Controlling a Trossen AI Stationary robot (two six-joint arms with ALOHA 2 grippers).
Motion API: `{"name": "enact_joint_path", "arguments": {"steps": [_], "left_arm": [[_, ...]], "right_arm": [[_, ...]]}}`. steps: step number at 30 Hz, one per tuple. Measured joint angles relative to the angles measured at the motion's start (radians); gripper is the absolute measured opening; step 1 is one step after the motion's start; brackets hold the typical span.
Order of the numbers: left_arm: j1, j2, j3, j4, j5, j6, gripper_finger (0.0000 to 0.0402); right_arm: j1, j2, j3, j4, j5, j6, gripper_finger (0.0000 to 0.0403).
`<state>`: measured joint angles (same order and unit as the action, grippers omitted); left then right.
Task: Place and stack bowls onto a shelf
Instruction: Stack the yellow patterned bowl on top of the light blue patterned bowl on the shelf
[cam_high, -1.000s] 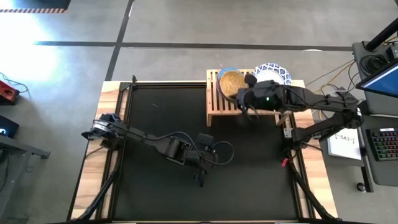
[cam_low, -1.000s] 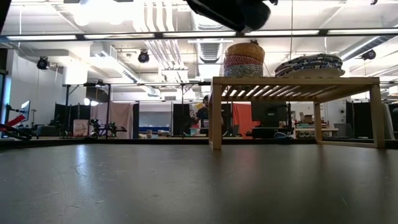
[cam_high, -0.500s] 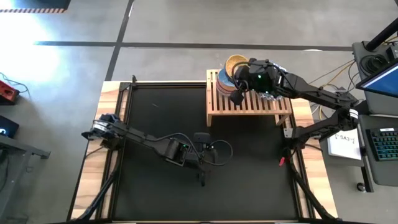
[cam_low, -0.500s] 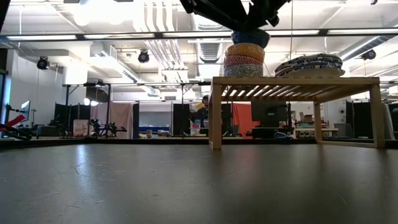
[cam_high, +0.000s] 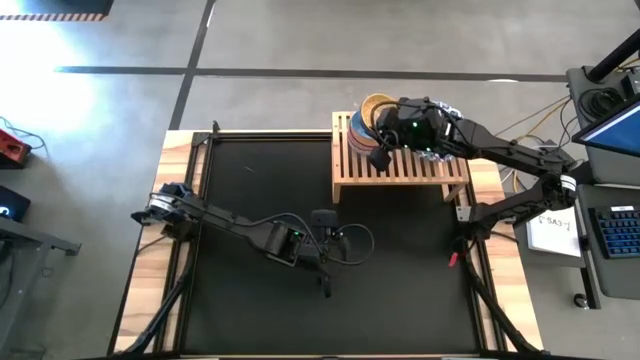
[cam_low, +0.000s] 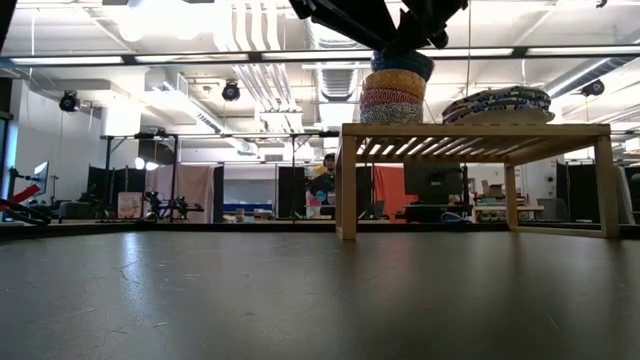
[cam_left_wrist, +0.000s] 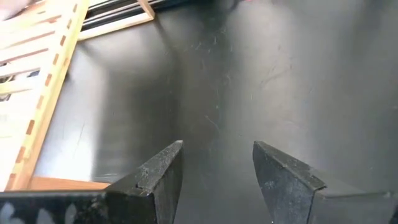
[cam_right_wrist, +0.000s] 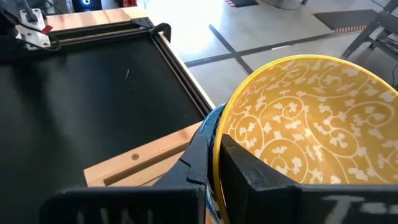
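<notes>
A stack of small bowls (cam_low: 392, 98) stands on the left end of the slatted wooden shelf (cam_high: 400, 168), with the mustard yellow bowl (cam_high: 378, 104) uppermost and tipped toward the table's far edge. A light blue rim (cam_high: 356, 128) shows under it. The large white, blue-rimmed bowls (cam_low: 497, 102) sit stacked on the shelf's right part, mostly hidden under the arm in the high view. My right gripper (cam_high: 381, 140) reaches over the shelf and is shut on the yellow bowl. My left gripper (cam_left_wrist: 217, 158) is open, low over the black table's middle. My right gripper (cam_right_wrist: 214, 149) pinches the yellow bowl's rim (cam_right_wrist: 219, 127), one finger inside the bowl and one outside. It comes slanting down from the table's right and near side. The bowl is tilted in the hold, with its underside on the stack below, as far as shows.
The shelf (cam_low: 470, 130) stands at the table's far right, its legs on the black mat (cam_high: 300, 180). A wooden frame (cam_high: 178, 200) borders the mat. My left arm (cam_high: 285, 240) lies across the table's near middle. Cables and a keyboard sit beyond the right edge.
My right gripper moved from the shelf's near side toward the far edge and down onto the small-bowl stack, carrying the yellow bowl by its rim. The yellow bowl, which was held above the stack, now stands tipped toward the far edge. My left arm kept still.
</notes>
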<state>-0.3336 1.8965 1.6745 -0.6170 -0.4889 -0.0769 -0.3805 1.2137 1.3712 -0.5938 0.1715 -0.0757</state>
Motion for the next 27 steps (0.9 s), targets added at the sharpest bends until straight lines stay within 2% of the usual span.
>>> {"name": "enact_joint_path", "arguments": {"steps": [16, 27], "left_arm": [[0.000, 0.000, 0.000, 0.000, 0.000, 0.015, 0.0175], [0.000, 0.000, 0.000, -0.001, 0.000, 0.016, 0.0175]], "right_arm": [[0.002, 0.076, -0.006, 0.012, -0.037, 0.006, 0.0013], [0.002, 0.070, -0.006, 0.005, -0.041, -0.001, 0.0013]]}}
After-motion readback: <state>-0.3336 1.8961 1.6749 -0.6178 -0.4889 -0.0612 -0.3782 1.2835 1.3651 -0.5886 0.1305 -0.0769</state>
